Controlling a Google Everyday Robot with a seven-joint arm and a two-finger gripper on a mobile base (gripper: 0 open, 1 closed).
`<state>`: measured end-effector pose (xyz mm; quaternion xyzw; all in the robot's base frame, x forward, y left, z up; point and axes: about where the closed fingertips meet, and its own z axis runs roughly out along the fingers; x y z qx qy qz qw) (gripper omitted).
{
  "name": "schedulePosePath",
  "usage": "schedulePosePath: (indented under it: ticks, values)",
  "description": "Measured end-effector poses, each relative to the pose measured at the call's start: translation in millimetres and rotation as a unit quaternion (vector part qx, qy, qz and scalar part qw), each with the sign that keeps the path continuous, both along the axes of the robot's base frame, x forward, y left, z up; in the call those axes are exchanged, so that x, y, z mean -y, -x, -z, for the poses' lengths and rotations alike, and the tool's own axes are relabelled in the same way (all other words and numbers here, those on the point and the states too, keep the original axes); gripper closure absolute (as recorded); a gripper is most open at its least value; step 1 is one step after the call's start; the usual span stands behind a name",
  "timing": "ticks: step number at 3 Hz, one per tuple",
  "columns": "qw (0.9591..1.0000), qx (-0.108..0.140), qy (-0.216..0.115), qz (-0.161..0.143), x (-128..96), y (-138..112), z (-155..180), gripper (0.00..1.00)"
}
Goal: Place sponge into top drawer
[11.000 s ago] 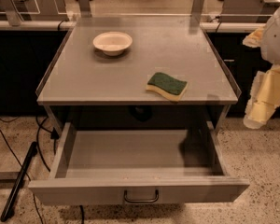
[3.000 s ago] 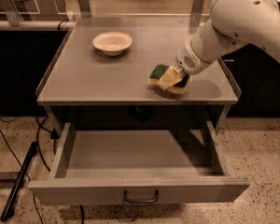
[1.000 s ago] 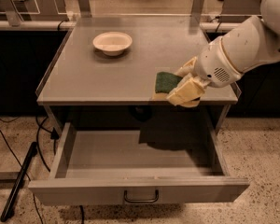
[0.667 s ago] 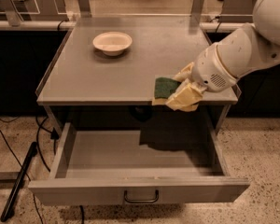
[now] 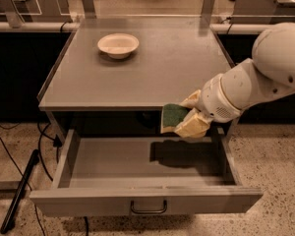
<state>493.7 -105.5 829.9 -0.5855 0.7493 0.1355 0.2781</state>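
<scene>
Your gripper (image 5: 188, 120), pinching the sponge (image 5: 172, 115), hangs above the right rear of the open top drawer (image 5: 108, 162). Above the drawer is the table (image 5: 157, 73); the cream bowl (image 5: 118, 44) sits beyond the drawer's left rear.

The dark green and yellow rectangular sponge (image 5: 173, 116) no longer lies on the grey metal table (image 5: 152, 68). It is pinched on edge in the cream two-finger gripper (image 5: 183, 118), which has carried it forward past the table's front edge. It now hangs above the right rear of the open grey metal top drawer (image 5: 113, 161), casting a shadow on the drawer floor.
</scene>
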Motion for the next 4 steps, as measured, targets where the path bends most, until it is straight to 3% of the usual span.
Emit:
schedulePosePath:
  ticks: [2,4]
  values:
    - [0.9997,-0.021,-0.007,-0.015,-7,16,53,1.0]
    - [0.9992,-0.007,-0.03,-0.026,-23,5,107,1.0]
